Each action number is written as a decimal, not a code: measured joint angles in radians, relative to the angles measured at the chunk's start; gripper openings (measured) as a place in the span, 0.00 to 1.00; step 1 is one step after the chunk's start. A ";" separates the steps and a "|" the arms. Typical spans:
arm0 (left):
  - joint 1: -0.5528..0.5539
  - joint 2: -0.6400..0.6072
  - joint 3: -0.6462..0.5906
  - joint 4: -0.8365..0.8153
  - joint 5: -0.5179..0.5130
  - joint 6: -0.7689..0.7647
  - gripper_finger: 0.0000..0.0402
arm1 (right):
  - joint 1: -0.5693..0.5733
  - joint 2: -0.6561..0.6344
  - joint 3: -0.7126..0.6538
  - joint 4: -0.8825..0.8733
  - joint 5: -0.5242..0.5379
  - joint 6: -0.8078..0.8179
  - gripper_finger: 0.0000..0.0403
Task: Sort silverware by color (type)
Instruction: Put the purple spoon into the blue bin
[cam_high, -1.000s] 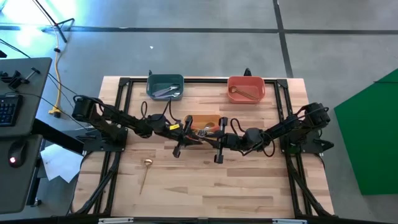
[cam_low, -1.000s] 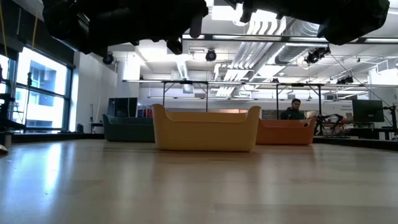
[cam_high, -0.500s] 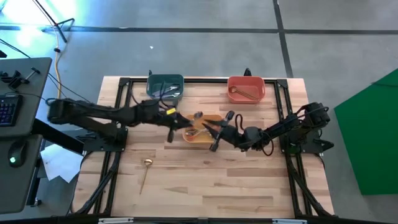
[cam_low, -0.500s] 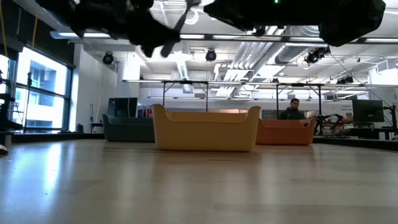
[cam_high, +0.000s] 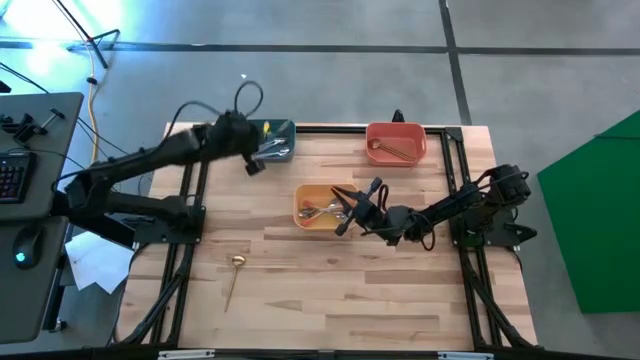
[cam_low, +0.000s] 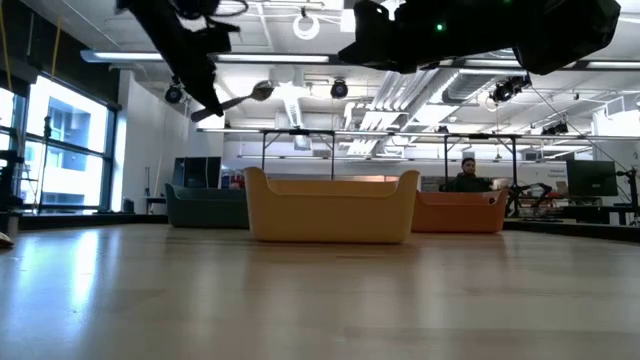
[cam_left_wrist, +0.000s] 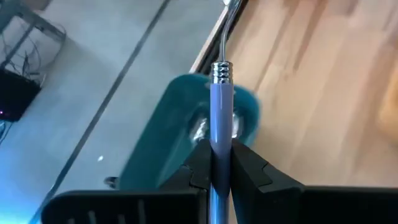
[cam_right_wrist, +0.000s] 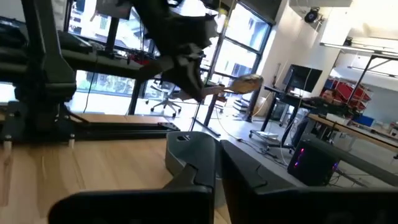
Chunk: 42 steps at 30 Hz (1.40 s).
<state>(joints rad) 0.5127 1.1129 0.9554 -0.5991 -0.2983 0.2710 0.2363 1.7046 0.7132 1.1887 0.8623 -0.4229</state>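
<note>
Left gripper (cam_left_wrist: 219, 163) raised above the teal bin (cam_high: 268, 140) near the tabletop's far left edge, fingers clamped on a lavender-blue-handled spoon (cam_left_wrist: 219, 118). Right gripper (cam_high: 350, 212) over the right rim of the orange bin (cam_high: 302, 196) at mid-table, fingers (cam_right_wrist: 196, 165) pressed together, nothing between them. Several spoons (cam_high: 322, 210) inside that bin; a gold spoon (cam_high: 388, 150) in the red bin (cam_high: 396, 128) by the far right edge — another gold spoon (cam_high: 234, 280) loose near the near left corner.

Teal bin (cam_left_wrist: 168, 134) blurred behind spoon (cam_left_wrist: 221, 124)
</note>
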 joint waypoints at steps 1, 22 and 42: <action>0.036 0.028 0.026 -0.016 0.023 0.038 0.04 | 0.000 0.000 0.000 -0.004 0.000 -0.001 0.02; 0.355 0.561 0.185 -0.135 0.056 0.519 0.04 | 0.035 0.000 0.000 -0.049 0.002 -0.016 0.00; 0.358 0.633 0.185 -0.067 0.157 0.495 0.15 | 0.035 0.000 0.000 -0.052 0.003 -0.023 0.00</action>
<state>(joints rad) 0.8703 1.7458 1.1404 -0.6659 -0.1410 0.7660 0.2710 1.7042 0.7132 1.1370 0.8650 -0.4461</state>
